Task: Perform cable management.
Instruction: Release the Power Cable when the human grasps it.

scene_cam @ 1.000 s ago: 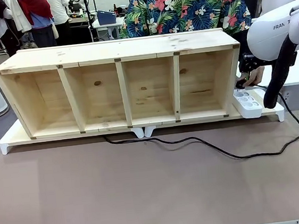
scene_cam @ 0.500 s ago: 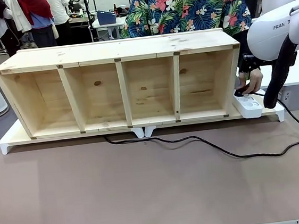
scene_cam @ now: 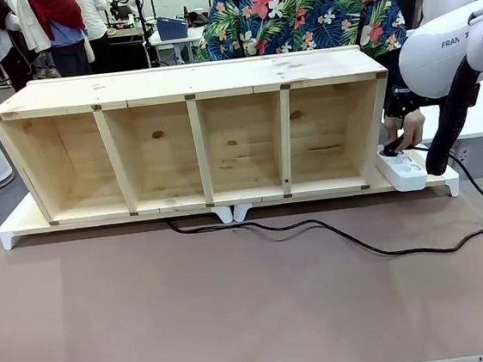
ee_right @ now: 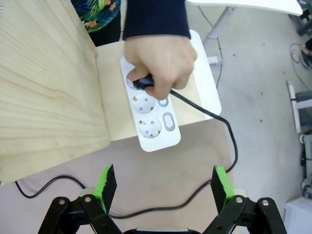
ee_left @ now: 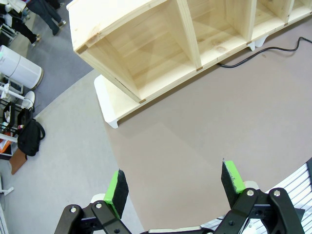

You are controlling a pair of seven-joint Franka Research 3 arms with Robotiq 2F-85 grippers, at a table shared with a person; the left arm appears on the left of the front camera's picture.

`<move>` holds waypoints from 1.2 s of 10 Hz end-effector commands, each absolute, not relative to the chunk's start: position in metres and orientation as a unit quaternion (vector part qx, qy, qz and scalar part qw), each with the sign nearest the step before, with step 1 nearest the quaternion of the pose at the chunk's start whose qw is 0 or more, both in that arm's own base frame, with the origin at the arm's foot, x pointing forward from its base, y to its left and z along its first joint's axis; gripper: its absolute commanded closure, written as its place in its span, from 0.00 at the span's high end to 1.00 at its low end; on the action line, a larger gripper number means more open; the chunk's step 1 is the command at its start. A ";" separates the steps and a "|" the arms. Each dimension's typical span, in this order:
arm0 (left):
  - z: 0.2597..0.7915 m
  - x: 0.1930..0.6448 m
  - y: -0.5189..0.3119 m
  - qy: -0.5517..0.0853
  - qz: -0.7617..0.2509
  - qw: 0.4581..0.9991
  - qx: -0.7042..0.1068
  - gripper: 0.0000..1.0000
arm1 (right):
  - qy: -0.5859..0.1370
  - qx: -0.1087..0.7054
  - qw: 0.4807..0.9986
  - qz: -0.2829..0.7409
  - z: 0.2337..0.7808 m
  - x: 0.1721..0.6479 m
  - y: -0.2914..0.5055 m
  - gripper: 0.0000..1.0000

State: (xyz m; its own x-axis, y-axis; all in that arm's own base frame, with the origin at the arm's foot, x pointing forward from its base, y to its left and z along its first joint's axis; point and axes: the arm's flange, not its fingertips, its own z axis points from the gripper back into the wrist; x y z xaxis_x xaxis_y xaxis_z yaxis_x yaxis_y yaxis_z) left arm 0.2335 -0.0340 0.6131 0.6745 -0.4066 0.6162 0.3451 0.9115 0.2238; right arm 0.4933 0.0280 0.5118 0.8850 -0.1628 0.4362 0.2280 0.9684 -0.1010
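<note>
The cable point(scene_cam: 342, 235) is a thin black cord that comes out from under the middle of the wooden shelf point(scene_cam: 149, 87), crosses the brown mat, loops at the right and climbs to the white power strip point(scene_cam: 402, 170). A person's hand point(ee_right: 158, 61) holds the cable's plug point(ee_right: 141, 83) on the far socket of the power strip point(ee_right: 158, 134), and the cable point(ee_right: 195, 105) trails away from it. My right gripper point(ee_right: 163, 183) hangs open above the strip's near end, touching nothing. My left gripper point(ee_left: 174, 183) is open and empty, high over the mat near the shelf's left end point(ee_left: 146, 44).
The shelf rests on a pale wooden base board point(scene_cam: 21, 223) at the mat's far edge. My right arm point(scene_cam: 443, 47) and its thick black sleeve point(scene_cam: 448, 129) hang beside the strip. The brown mat point(scene_cam: 239, 320) in front is bare apart from the cable. A white table edge point(ee_right: 243, 5) stands beyond the strip.
The person's hand has moved the plug down onto the strip's far socket. The cable's loop at the right has shifted slightly outward. Both arms have stayed still.
</note>
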 end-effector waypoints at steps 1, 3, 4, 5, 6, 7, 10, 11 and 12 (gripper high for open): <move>0.614 0.234 -0.033 -0.349 -0.204 0.914 0.044 1.00 | -0.215 -0.075 0.968 -0.101 0.511 0.493 0.028 1.00; 0.614 0.234 -0.033 -0.349 -0.204 0.914 0.044 1.00 | -0.215 -0.075 0.968 -0.101 0.511 0.493 0.028 1.00; 0.614 0.234 -0.033 -0.349 -0.204 0.914 0.044 1.00 | -0.215 -0.075 0.968 -0.101 0.511 0.493 0.028 1.00; 0.614 0.234 -0.033 -0.349 -0.204 0.914 0.044 1.00 | -0.215 -0.075 0.968 -0.101 0.511 0.493 0.028 1.00; 0.614 0.234 -0.033 -0.349 -0.204 0.914 0.044 1.00 | -0.215 -0.075 0.968 -0.101 0.511 0.493 0.028 1.00; 0.614 0.234 -0.033 -0.349 -0.204 0.914 0.044 1.00 | -0.215 -0.075 0.968 -0.101 0.511 0.493 0.028 1.00; 0.614 0.234 -0.033 -0.349 -0.204 0.914 0.044 1.00 | -0.215 -0.075 0.968 -0.101 0.511 0.493 0.028 1.00; 0.614 0.234 -0.033 -0.349 -0.204 0.914 0.044 1.00 | -0.215 -0.075 0.968 -0.101 0.511 0.493 0.028 1.00; 0.614 0.234 -0.033 -0.349 -0.204 0.914 0.044 1.00 | -0.215 -0.075 0.968 -0.101 0.511 0.493 0.028 1.00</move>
State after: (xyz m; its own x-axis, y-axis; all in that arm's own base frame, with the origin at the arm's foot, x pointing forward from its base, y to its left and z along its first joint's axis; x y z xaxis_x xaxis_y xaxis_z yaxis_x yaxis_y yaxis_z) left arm 0.2335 -0.0340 0.6131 0.6745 -0.4066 0.6162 0.3451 0.9115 0.2238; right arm 0.4933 0.0280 0.5118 0.8850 -0.1629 0.4361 0.2280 0.9684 -0.1010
